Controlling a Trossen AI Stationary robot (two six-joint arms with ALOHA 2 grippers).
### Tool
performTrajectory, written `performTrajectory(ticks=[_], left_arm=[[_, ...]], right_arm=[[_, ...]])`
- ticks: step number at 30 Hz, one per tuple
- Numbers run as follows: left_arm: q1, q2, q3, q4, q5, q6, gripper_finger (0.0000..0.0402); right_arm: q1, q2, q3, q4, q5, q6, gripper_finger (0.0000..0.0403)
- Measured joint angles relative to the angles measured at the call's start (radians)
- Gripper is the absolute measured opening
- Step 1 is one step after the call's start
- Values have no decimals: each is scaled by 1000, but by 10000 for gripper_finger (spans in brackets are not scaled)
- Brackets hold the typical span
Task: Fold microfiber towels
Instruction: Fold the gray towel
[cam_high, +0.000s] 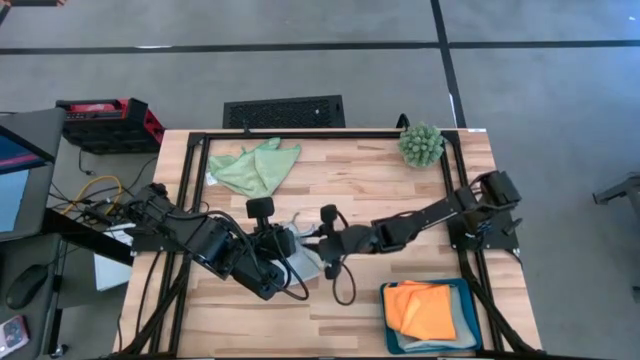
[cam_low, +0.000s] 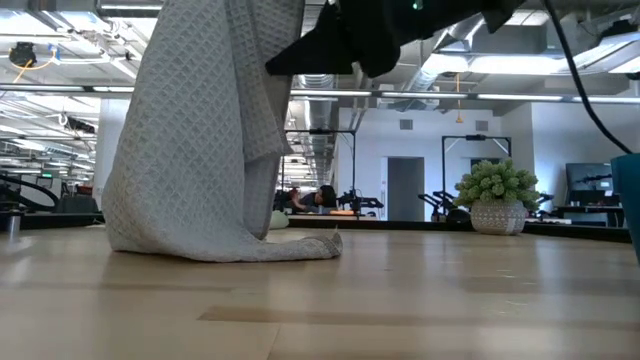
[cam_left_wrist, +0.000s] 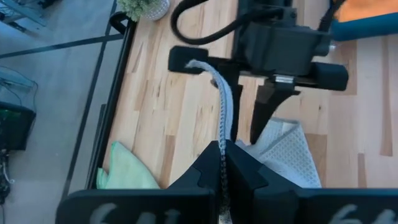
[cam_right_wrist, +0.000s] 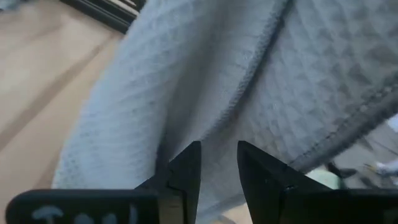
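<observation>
Now left gripper (cam_left_wrist: 222, 163) jaws clamp grey towel (cam_left_wrist: 283, 152) edge — right gripper (cam_right_wrist: 217, 163) jaws part-open, nothing between.

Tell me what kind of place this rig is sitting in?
Probably a robotics lab or open workshop hall: the wooden table sits inside a black frame, the low view shows exposed ceiling lights and more equipment stands behind, and a monitor stands beside the table.

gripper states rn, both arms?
Left end effector: closed, pinching the edge of the blue-grey towel, lifted off the table.
Right end effector: open, fingers against the same towel, not gripping it.
</observation>
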Motion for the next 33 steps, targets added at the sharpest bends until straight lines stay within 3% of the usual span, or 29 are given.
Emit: performTrajectory(ticks=[3,5,28,33], left_arm=[[0,0,0,-1,0,0,0],[0,0,0,-1,0,0,0],[0,0,0,-1,-57,1,0],[-2,0,0,59,-108,53,0]], right_arm=[[-11,0,0,2,-125,24,126],[-14,0,0,2,-149,39,126],[-44,0,0,-1,-210,99,126],[-44,0,0,-2,-210,106,126]])
